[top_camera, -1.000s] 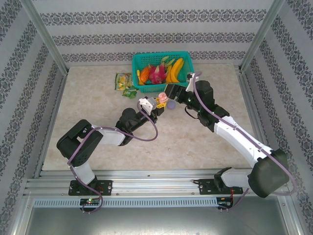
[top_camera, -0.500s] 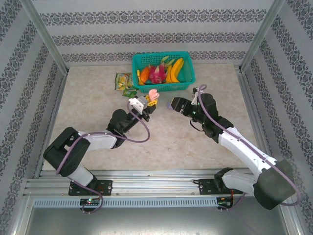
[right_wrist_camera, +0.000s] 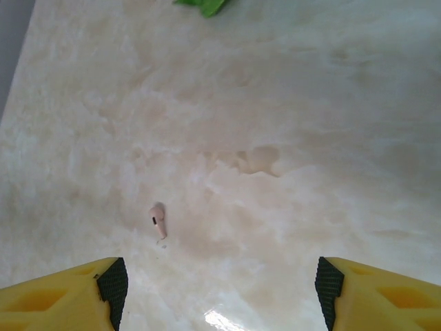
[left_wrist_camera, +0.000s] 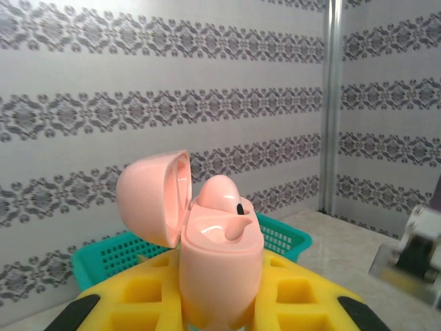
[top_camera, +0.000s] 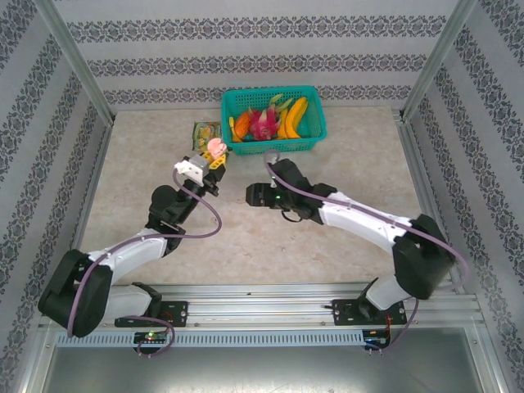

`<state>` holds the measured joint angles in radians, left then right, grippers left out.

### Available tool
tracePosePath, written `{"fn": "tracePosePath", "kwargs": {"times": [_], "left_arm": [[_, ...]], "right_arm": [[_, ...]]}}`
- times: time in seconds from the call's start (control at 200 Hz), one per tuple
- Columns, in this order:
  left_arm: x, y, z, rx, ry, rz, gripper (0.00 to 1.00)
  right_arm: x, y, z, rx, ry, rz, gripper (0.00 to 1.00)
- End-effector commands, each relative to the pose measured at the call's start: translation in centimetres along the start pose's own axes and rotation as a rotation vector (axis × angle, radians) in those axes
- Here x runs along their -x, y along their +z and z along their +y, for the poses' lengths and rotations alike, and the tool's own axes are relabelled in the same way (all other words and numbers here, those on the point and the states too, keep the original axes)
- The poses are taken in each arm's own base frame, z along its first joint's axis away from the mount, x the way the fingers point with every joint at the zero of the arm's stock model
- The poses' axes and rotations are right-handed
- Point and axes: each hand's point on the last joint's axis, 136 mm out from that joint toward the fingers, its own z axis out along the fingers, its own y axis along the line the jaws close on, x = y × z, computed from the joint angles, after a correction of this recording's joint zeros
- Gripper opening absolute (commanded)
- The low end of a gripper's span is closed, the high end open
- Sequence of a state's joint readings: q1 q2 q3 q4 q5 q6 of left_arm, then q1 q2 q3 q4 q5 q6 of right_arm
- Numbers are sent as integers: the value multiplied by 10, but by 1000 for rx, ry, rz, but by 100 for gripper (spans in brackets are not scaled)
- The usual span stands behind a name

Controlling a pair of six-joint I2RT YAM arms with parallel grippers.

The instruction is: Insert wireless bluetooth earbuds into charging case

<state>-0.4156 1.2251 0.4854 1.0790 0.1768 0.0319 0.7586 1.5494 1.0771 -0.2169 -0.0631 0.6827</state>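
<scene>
With the left gripper: held the pink charging case upright, yellow fingers closed on its lower body, raised above the table just in front of the teal basket. Showed the lid swung back to the left. Carried one pink earbud already seated in the case, rounded head standing proud. Could not confirm from that angle whether the neighbouring well sat vacant.

With the right gripper: hovered over bare marble, jaws spread wide, nothing between them. Looked down on the loose earbud, lying flat on the table ahead of the fingertips, nearer the finger at the left of the wrist view than the other, touching neither. Lay well apart from the case held by the other arm.

Judged the step as the pick-up of that second bud, with the task about half done. Called next for a shift to centre the bud between the jaws, then a descent to the surface and a gentle close on a very small, smooth body. Called afterwards for a carry across to the open case and a stem-down alignment with the free well.
</scene>
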Motion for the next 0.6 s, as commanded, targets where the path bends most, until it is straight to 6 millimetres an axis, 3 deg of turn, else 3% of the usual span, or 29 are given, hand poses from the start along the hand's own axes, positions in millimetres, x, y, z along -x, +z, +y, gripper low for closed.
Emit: {"fn": "tracePosePath", "kwargs": {"times": [0.0, 0.205, 0.595], "left_arm": [[5, -11, 15, 51, -18, 2, 0], [15, -26, 40, 126, -27, -14, 0], [28, -40, 82, 260, -63, -51, 0]], "right_arm": [[-14, 18, 9, -53, -90, 84, 73], [-43, 60, 29, -92, -197, 235, 68], [-66, 110, 55, -175, -393, 328, 63]]}}
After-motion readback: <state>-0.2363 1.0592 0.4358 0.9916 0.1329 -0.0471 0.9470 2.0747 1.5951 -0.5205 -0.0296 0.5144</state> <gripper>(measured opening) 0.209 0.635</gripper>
